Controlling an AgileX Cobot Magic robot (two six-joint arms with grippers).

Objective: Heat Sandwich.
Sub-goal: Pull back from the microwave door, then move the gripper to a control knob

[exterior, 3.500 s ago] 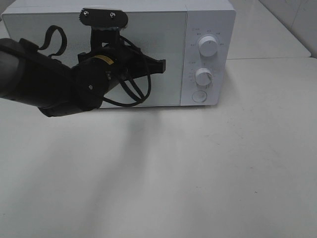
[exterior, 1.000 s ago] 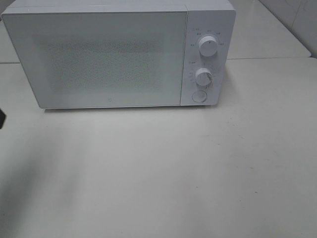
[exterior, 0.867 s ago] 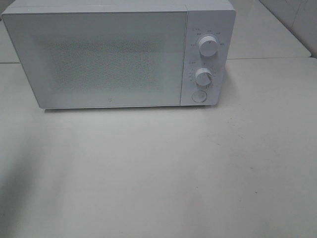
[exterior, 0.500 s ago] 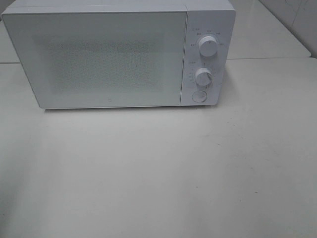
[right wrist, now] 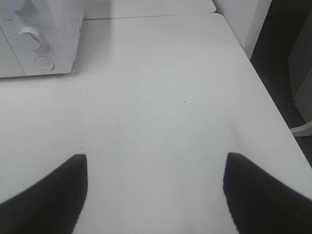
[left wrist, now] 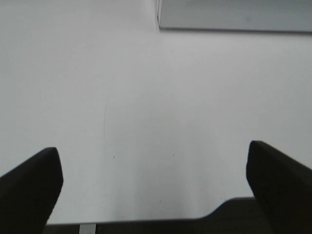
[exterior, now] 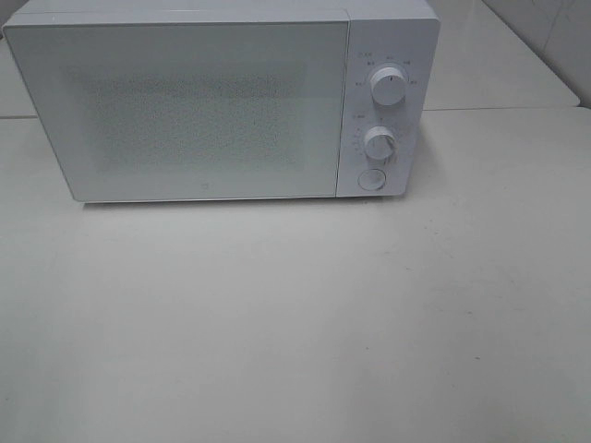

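Note:
A white microwave (exterior: 194,101) stands at the back of the table with its door shut; its two knobs (exterior: 388,85) and a round button (exterior: 371,179) are on the right panel. The sandwich and its pink plate are out of view. Neither arm shows in the exterior high view. My left gripper (left wrist: 153,168) is open and empty above bare table, with a lower corner of the microwave (left wrist: 234,14) ahead of it. My right gripper (right wrist: 156,183) is open and empty over the table, with the microwave's knob panel (right wrist: 39,44) ahead.
The white table (exterior: 295,314) spreads in front of the microwave. Its right edge (right wrist: 265,83) drops off to a dark floor. A second table surface (exterior: 499,55) lies behind on the right.
The left arm, which was in front of the microwave door 3.5 s ago, has drawn back out of the exterior view to the left. The microwave has not moved.

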